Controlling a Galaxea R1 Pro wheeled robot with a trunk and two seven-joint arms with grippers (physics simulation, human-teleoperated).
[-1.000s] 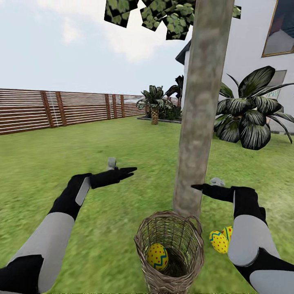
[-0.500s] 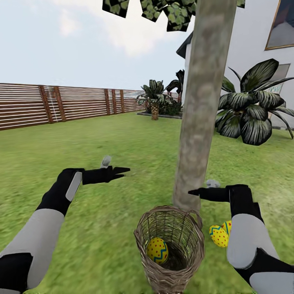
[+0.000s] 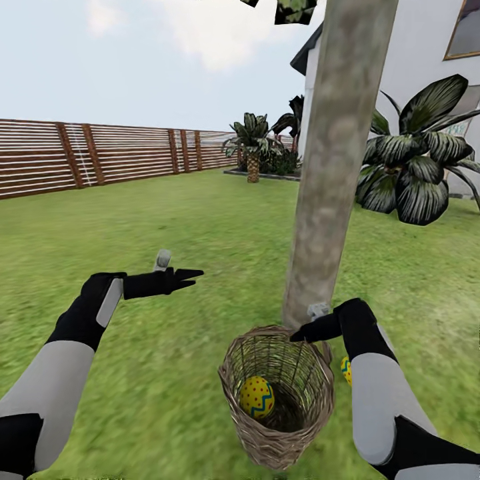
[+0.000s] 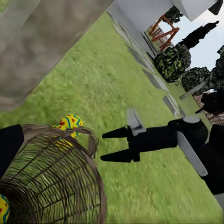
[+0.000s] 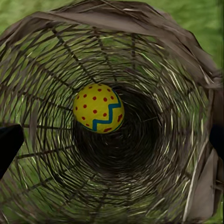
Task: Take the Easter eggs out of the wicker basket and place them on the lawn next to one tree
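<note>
Right jaws [image 3: 293, 334] (parted) hang over basket [image 3: 278, 427], egg [image 3: 257, 397] inside.

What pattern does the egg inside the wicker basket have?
The Easter egg is yellow with red dots and a blue zigzag band, clearest in the right wrist view.

Bright, even daylight; soft, faint shadows on lawn [image 3: 200, 220]. Basket [image 5: 186, 65] weave blurred toward edges in right wrist view. Flat simulator render, no glare.

left arm extended forward at mid height, left gripper [image 3: 193, 275] pointing inward, fingers slightly parted, nothing between them. right arm bent inward, right gripper [image 3: 298, 333] angled down and leftward, jaws spread, empty.
</note>
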